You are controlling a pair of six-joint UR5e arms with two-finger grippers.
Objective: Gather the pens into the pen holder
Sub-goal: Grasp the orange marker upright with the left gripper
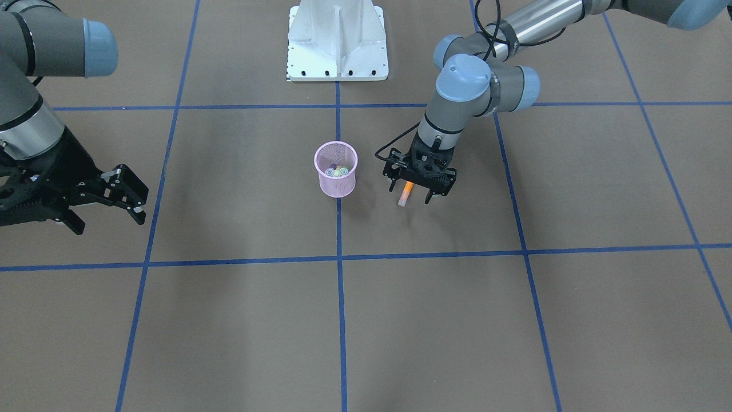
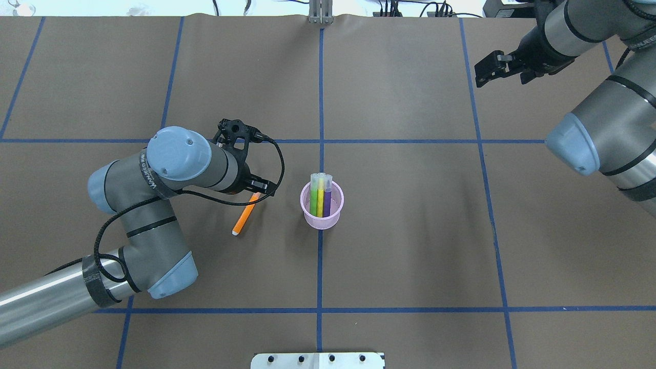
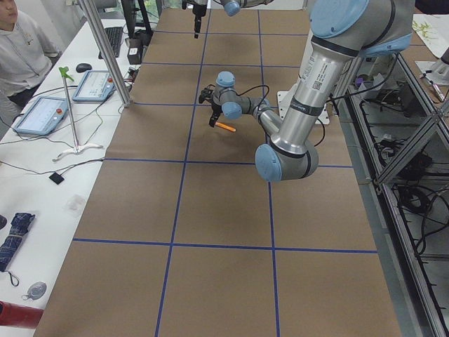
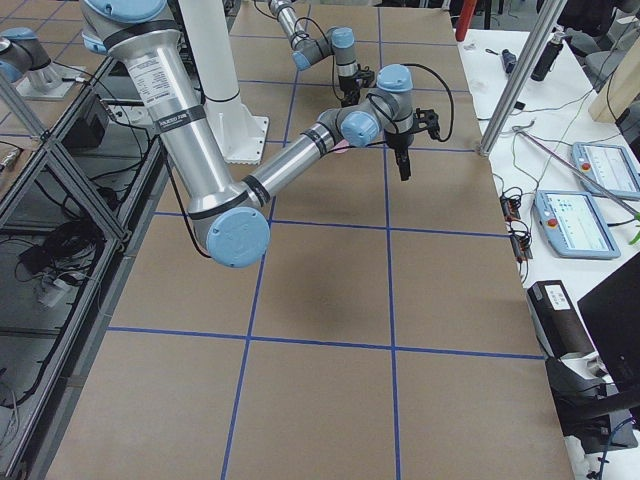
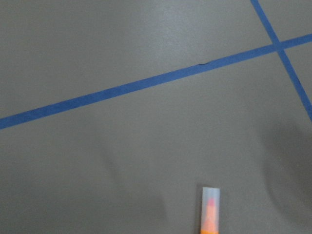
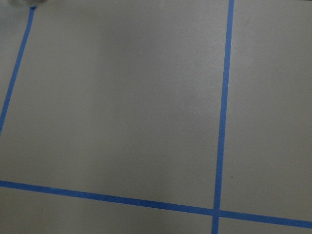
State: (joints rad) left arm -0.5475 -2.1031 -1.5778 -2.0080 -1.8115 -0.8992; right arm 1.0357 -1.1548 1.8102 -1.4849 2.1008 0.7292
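Orange pen [image 2: 242,216] is partly hidden under the left gripper [image 1: 409,193], seen with jaws spread astride it at overhead centre-left, just beside the pink pen holder [image 2: 322,220] where 3 pens [image 2: 320,197] are stood; the right gripper [image 1: 108,223] is held agape, well apart.

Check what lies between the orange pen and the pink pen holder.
Nothing does. Only a bare stretch of brown table separates the orange pen from the pen holder; the overhead view shows this most clearly.
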